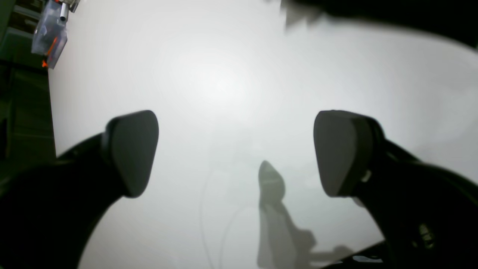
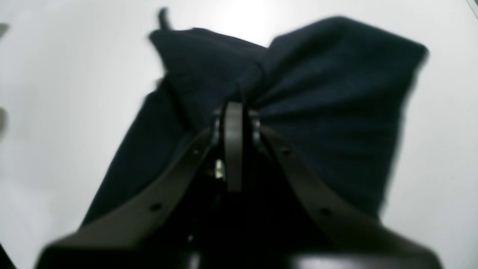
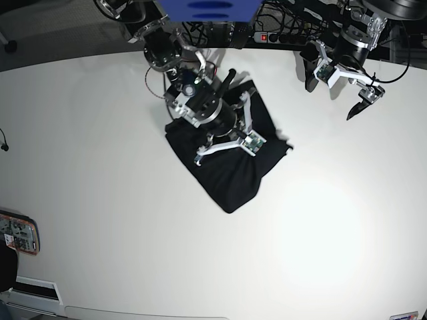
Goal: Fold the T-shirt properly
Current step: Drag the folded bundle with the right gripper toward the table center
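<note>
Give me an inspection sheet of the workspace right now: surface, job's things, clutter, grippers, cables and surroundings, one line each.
Surface: white table, bare around the cloth.
Job's things: black T-shirt, bunched into a rough square near the far edge, creases gathered at the grip.
Clutter: small flat object at the table's near-left edge.
Grippers: right gripper shut on the T-shirt; left gripper open over bare table, holding nothing.
Cables: black leads and a power strip behind the far edge.
Surroundings: dark floor beyond the table.

Overhead base view, two close wrist views
</note>
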Robot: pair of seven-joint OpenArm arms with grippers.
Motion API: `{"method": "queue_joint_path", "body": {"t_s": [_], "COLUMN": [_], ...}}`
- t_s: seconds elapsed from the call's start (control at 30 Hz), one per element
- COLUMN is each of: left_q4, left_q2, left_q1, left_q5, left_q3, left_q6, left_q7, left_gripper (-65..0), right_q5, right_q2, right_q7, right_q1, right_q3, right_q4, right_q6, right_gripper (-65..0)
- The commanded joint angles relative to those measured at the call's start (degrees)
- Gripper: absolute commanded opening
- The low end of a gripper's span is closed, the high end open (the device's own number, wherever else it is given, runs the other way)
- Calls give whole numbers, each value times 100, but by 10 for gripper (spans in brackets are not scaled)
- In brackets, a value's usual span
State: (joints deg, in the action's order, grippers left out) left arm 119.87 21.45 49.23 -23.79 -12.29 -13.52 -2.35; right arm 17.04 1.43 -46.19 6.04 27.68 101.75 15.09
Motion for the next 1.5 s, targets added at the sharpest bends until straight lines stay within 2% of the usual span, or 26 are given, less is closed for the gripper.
{"method": "queue_joint_path", "body": {"t_s": [0.0, 0.2, 0.37, 0.53, 0.63, 0.73, 0.8, 0.97, 1.07, 1.23, 1.33, 1.4, 1.47], "left_q4": [78, 78, 78, 78, 78, 70, -115, -704, -906, -1047, -1117, -1126, -1143], "left_q2": [31, 31, 31, 31, 48, 48, 48, 39, 39, 39, 39, 39, 39], "left_q1": [66, 66, 66, 39, 13, -101, -286, -725, -866, -910, -1139, -1235, -1271], "left_q5": [36, 36, 36, 36, 45, 45, 45, 54, 45, 36, 36, 63, 63], "left_q3": [-50, -58, -50, -15, 302, 768, 1093, 1858, 2368, 3194, 3423, 3458, 3405], "left_q6": [73, 73, 73, 73, 73, 73, 73, 73, 73, 73, 73, 73, 73], "left_q7": [125, 134, 134, 134, 107, 99, 90, 90, 90, -7, -446, -780, -886], "left_gripper": [0, 0, 0, 0, 0, 0, 0, 0, 0, 0, 0, 0, 0], "right_q5": [-11, -11, -3, -3, -3, -3, -3, -3, -11, -29, -38, -38, -38], "right_q2": [46, 46, 46, 11, 11, 11, 11, 11, 11, 28, 107, 318, 441], "right_q7": [149, 149, 149, 184, 184, 176, 176, 149, 61, -616, -704, -704, -695], "right_q1": [-81, -178, -169, -169, -178, -178, -196, -354, -679, -1382, -1857, -1998, -2130], "right_q3": [41, 32, 313, 1175, 1394, 1386, 1245, 278, -39, -47, -30, -12, 5], "right_q4": [115, 255, 352, 361, 396, 581, 633, 625, 589, 572, 246, -140, -545], "right_q6": [-107, -591, -573, -564, -564, -564, -564, -564, -564, -564, -564, -564, -564], "right_gripper": [-650, -650, -650, -435, -353, -312, -303, -303, -303, -303, -303, -303, -303]}}
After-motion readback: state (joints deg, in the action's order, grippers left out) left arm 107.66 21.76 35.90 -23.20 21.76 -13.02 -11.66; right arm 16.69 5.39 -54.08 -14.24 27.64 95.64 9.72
